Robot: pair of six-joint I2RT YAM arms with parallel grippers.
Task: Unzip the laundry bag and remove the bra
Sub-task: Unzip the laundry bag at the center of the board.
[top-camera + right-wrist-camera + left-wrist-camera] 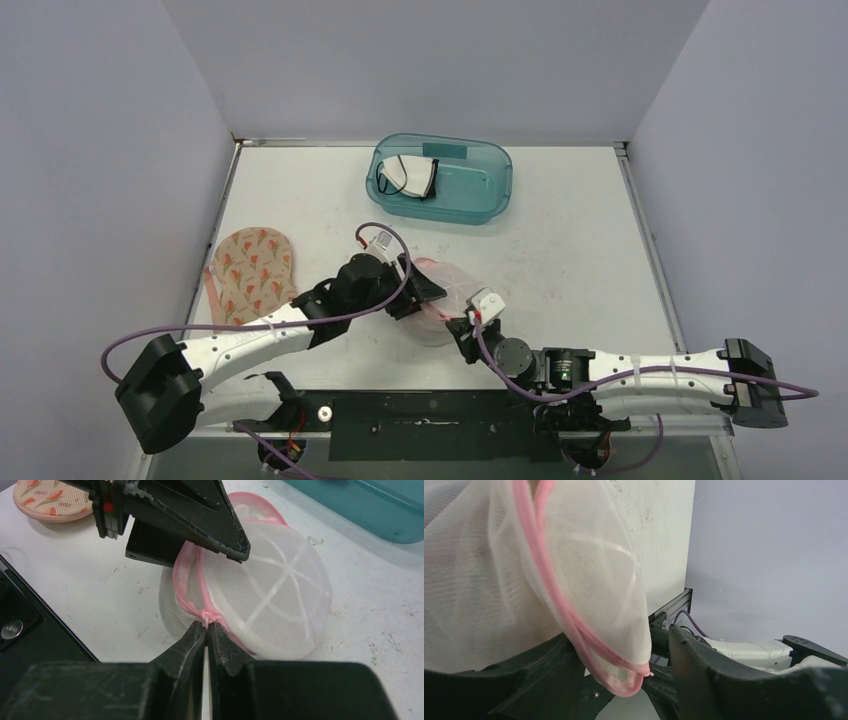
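Note:
The laundry bag [270, 595], a round white mesh pouch with a pink zip edge, is held up off the table between both arms [447, 287]. My right gripper [206, 627] is shut on the small pink zipper pull [206, 616] at the bag's near rim. My left gripper [624, 650] stands open around the bag's pink-edged end [619, 680]: one finger [549, 665] touches the mesh and the other finger [704, 670] stays a little apart from it. In the top view the left gripper [425, 290] is over the bag's left side. No bra can be seen inside the mesh.
A teal plastic bin [480, 205] stands at the back and holds a white garment with black straps [410, 177]. A beige pad with a red floral print [252, 272] lies at the left. The black mounting rail [430, 425] runs along the near edge.

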